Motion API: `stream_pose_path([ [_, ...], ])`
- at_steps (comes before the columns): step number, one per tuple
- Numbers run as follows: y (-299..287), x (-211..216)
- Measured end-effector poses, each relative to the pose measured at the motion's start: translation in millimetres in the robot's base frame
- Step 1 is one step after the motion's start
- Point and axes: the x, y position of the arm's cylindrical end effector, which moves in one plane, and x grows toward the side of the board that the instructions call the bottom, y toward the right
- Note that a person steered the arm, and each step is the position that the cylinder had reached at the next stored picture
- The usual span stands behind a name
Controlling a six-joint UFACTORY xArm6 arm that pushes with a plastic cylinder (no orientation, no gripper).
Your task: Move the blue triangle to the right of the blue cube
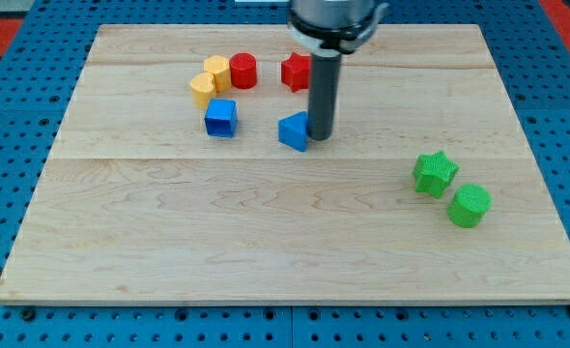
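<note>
The blue triangle (293, 131) lies on the wooden board (266, 242), to the right of the blue cube (220, 118) with a gap of about one block width between them. My tip (320, 136) stands against the triangle's right side. The rod rises from there toward the view's top and covers part of the red star (296, 71).
Two yellow blocks (209, 81) and a red cylinder (243, 71) sit just above the blue cube. A green star (435, 173) and a green cylinder (470, 206) sit at the view's right.
</note>
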Motion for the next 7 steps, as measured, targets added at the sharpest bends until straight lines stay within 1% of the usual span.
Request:
stream_pose_path([
  [1, -10, -16],
  [2, -20, -16],
  [3, -9, -4],
  [4, -12, 32],
  [5, -30, 24],
  [6, -20, 15],
  [7, -28, 6],
])
